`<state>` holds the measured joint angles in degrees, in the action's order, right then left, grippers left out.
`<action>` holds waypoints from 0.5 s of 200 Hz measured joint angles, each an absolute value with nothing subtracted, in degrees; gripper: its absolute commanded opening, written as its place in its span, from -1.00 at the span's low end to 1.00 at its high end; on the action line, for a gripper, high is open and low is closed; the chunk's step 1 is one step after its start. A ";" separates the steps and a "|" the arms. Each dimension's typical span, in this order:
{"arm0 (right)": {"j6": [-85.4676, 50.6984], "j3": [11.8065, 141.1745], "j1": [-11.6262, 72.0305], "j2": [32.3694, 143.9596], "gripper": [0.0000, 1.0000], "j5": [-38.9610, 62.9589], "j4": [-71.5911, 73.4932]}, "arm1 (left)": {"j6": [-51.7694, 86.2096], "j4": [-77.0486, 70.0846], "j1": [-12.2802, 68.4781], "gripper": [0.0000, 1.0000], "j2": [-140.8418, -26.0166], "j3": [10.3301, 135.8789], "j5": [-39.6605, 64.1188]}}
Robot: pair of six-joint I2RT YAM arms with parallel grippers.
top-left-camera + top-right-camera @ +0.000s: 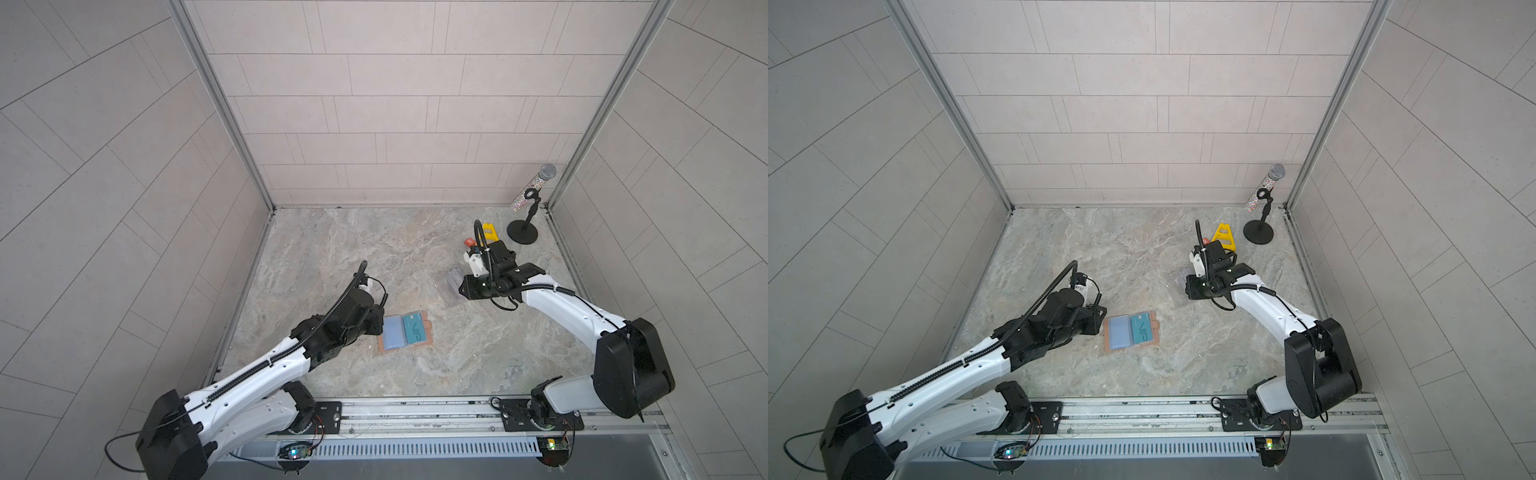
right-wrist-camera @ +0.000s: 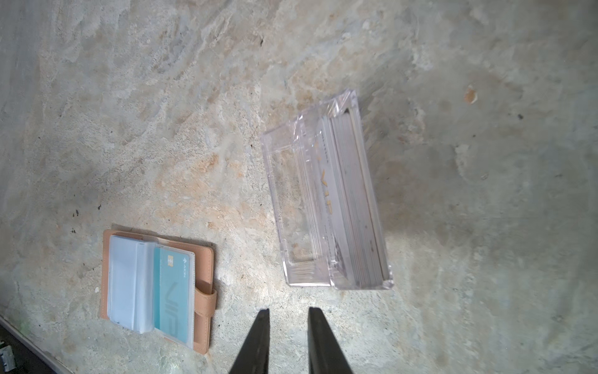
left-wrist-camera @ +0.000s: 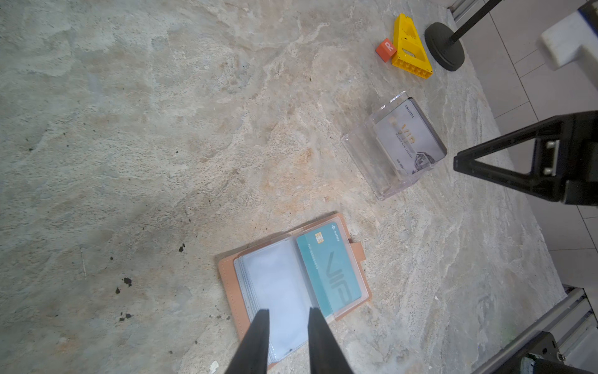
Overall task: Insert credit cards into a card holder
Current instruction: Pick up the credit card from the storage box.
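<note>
The card holder (image 3: 275,291) is lying open and flat on the stone-patterned table (image 3: 129,129); a teal card (image 3: 330,268) with "VIP" lettering is sitting inside the clear sleeve on the side with the snap tab, while the facing sleeve is showing pale blue-grey; the left gripper (image 3: 288,311) is hovering over the near edge of that pale sleeve, its jaws standing slightly spread with nothing between them; whether the tips are touching the plastic I cannot tell; the right gripper (image 2: 288,309) is hanging above bare table between the card holder (image 2: 204,259) and a clear box (image 2: 291,194), its jaws likewise a little apart and gripping nothing; a stack of cards (image 2: 352,194) is leaning on edge against one long wall of that box, with a pale grey card (image 3: 407,139) facing outward; farther back, a yellow block (image 3: 411,45) and an orange cube (image 3: 386,49) are resting just beside each other, near the round base of a microphone stand (image 3: 443,45).
</note>
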<state>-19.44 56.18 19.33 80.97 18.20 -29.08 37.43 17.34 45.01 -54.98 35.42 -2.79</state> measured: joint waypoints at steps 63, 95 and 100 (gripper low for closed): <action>-14.48 61.28 18.65 82.21 -0.08 12.78 -31.86 | 37.93 14.04 45.01 -0.24 -64.90 38.72 0.97; -11.99 65.12 18.31 86.37 0.07 12.38 -32.93 | 38.79 11.18 45.01 -0.14 -72.88 44.31 3.01; -11.66 65.80 18.31 87.02 0.09 12.29 -33.30 | 38.98 10.74 45.01 -0.14 -74.17 45.36 3.42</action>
<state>-11.66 65.80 18.31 87.02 12.29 -33.30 38.98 10.74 45.01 -74.17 45.36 3.42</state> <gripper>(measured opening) 0.522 0.418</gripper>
